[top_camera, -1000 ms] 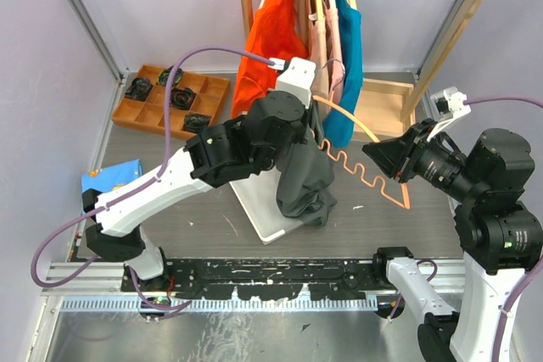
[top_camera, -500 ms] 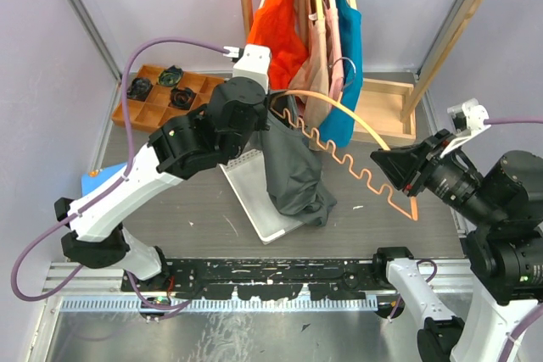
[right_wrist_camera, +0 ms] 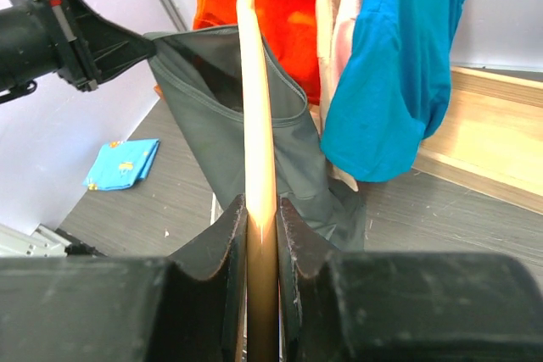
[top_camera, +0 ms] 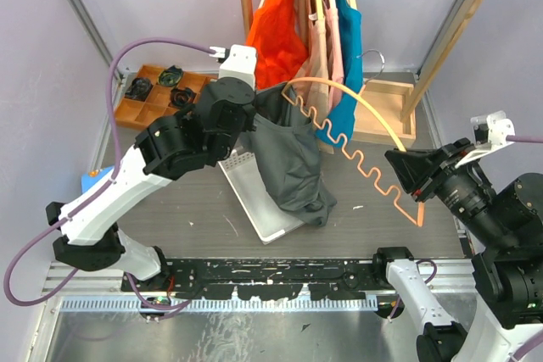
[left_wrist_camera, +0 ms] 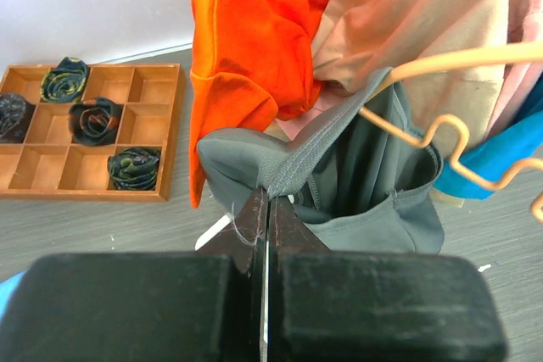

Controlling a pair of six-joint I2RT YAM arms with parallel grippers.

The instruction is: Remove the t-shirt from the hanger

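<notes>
Pinched by the left fingers, the grey t-shirt could be snagged on the wavy hanger (clamped at 4 o'clock by the right fingers).

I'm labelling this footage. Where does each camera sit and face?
Top external: above and behind, looking down at the table; left arm and right arm show.
Left wrist: looks along the left gripper, pinching the grey t-shirt.
Right wrist: looks along the right gripper, clamping the hanger.
Both wrist views share t-shirt, hanger, orange shirt.
</notes>
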